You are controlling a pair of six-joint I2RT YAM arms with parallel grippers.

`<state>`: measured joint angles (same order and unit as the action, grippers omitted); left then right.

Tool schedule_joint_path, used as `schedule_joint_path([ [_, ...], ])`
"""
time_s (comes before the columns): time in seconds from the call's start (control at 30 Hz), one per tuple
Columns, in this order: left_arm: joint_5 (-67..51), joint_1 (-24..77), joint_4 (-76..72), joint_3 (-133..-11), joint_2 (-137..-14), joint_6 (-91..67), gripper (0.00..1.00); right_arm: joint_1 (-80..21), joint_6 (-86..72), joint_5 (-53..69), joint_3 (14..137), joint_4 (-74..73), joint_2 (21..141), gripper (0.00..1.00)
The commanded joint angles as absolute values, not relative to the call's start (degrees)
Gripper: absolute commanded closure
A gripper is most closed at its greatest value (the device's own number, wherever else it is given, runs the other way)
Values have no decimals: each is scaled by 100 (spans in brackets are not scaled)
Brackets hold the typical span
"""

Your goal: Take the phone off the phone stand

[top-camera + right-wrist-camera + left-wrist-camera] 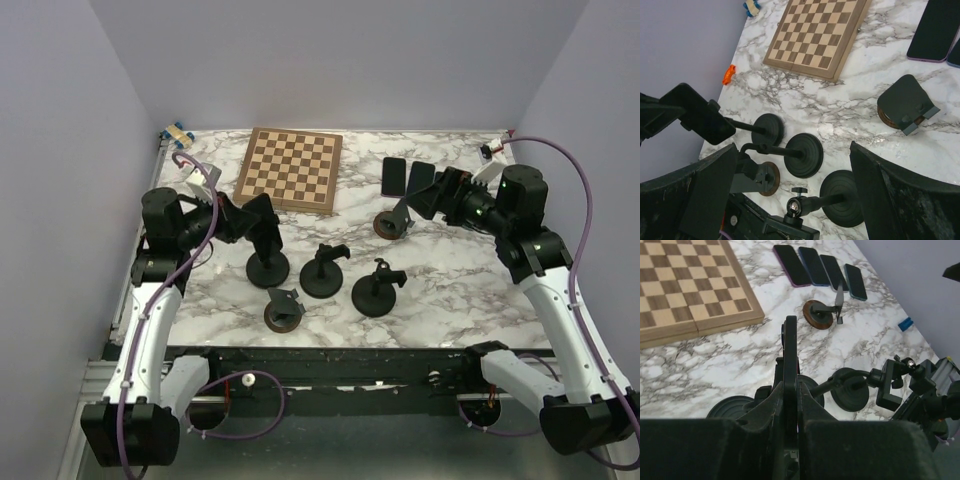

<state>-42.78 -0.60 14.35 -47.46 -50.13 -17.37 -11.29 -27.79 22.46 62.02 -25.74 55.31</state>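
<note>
Your left tool [791, 407] grips the black slab phone [789, 347], which sits in the black round-based stand [268, 268] at the left of the marble counter [440, 290]. The phone's long axis runs across the fingers. The right tool [792, 150] hangs wide open and empty, well apart. The left wrist view gives only the phone's thin edge, while the right wrist view shows its broad face.

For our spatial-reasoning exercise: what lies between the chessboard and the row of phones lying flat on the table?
Nothing. Only the bare marble table separates the chessboard from the flat phones. This is clearest in the left wrist view.
</note>
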Motion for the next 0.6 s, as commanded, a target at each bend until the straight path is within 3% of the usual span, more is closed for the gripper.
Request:
schedule_joint_path([
  [0.0, -5137, 245, -172, -5266, -5389, -1709, 97, -1119, -2924, 2730, 6482, -2701, 5775, 0],
  [0.33, -5418, 504, -858, -5458, -6418, -2036, 97, -1340, -3110, 2601, 6817, -2774, 5948, 0],
  [0.57, -5496, 502, -967, -5431, -6994, -2771, 85, -2491, -3328, 1689, 6905, -2474, 6239, 0],
])
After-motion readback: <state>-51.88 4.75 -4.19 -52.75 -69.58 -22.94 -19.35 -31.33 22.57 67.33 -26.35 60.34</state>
